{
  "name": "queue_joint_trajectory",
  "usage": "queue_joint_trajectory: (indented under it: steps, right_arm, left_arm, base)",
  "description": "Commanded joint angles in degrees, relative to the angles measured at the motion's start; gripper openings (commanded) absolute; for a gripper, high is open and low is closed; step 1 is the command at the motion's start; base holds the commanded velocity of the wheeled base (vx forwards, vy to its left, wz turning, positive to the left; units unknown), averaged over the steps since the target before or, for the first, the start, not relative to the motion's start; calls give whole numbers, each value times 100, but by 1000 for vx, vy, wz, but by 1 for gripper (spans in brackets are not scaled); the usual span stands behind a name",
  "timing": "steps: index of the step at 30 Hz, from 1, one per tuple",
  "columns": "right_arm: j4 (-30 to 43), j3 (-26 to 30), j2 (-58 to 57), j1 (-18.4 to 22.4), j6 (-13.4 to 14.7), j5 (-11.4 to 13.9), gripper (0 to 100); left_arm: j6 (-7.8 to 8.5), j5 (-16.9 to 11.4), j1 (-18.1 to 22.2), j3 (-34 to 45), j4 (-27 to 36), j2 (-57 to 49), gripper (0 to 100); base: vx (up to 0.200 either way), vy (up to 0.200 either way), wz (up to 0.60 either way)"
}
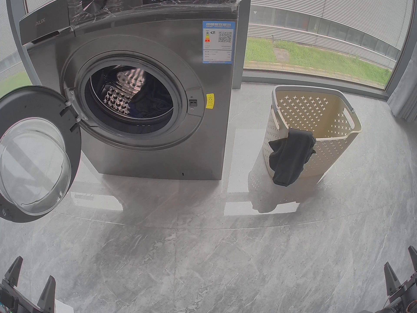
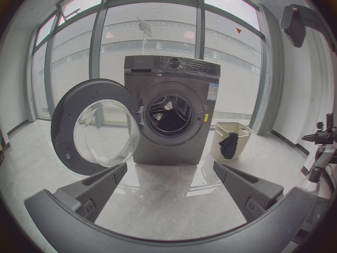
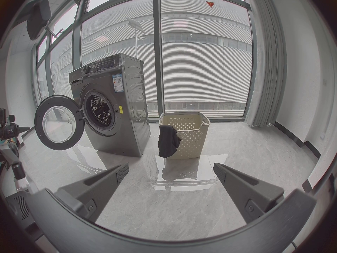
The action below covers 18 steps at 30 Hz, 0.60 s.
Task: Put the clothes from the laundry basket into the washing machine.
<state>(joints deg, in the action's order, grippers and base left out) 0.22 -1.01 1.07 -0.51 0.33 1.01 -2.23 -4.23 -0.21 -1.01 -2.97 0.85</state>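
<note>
Grey marble floor [image 1: 208,248] is being shared by the washing machine [image 1: 173,35] and the cream laundry basket [image 1: 332,151], which is standing just to the machine's right. Black clothing [image 1: 290,156] is being held up by the basket's near rim, draped over it and hanging down the outside wall. The machine's round door [image 1: 34,161] is swung wide open to its left. Well in front of the machine, the left gripper [image 2: 170,166] and the right gripper [image 3: 171,166] are being held with fingers spread wide apart, and nothing is being gripped or touched.

Head view looks down; both distant wrist views share the washing machine [image 1: 204,135].
</note>
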Motion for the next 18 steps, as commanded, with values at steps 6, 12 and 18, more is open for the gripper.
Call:
queue_joint_trajectory:
  steps: [6, 12, 18]
  right_arm:
    - [4, 92, -90, 25, -7, 13, 100]
    - [4, 92, -90, 25, -7, 13, 100]
    - [4, 92, -90, 25, -7, 13, 100]
  left_arm:
    - [214, 238, 12, 101, 297, -85, 100]
    - [170, 256, 3, 101, 297, -85, 100]
    - [188, 247, 3, 101, 297, -85, 100]
  base:
    - [0, -100, 0]
    - [0, -33, 0]
    - [0, -200, 0]
